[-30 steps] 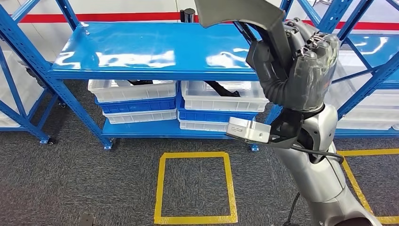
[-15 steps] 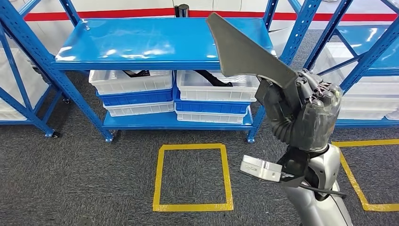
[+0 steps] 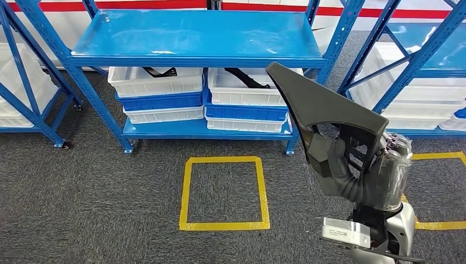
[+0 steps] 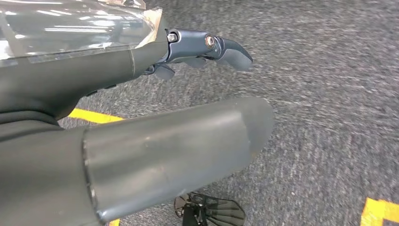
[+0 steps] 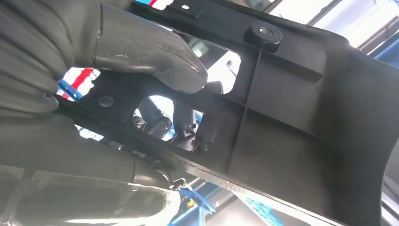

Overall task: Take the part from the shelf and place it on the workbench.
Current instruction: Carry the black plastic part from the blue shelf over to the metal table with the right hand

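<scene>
The part (image 3: 321,107) is a dark grey, flat, roughly triangular plastic panel with a ribbed, cut-out back (image 5: 291,117). My right hand (image 3: 368,173) grips it at its lower end and holds it up in front of me, its point rising toward the shelf. In the right wrist view the thumb (image 5: 146,52) presses on one face and the fingers reach through the opening. The blue shelf (image 3: 192,38) stands beyond, its top board bare. My left hand (image 4: 155,150) hangs over grey carpet, holding nothing, with thumb and fingers apart.
White and blue bins (image 3: 156,91) (image 3: 247,99) with dark parts sit on the shelf's lower level. More blue racks stand at the left (image 3: 22,82) and right (image 3: 406,60). A yellow taped square (image 3: 224,192) marks the carpet before the shelf.
The whole picture has shifted: the shelf now sits higher and farther, so the camera has moved back. My right hand has come down in the picture, still holding the part.
</scene>
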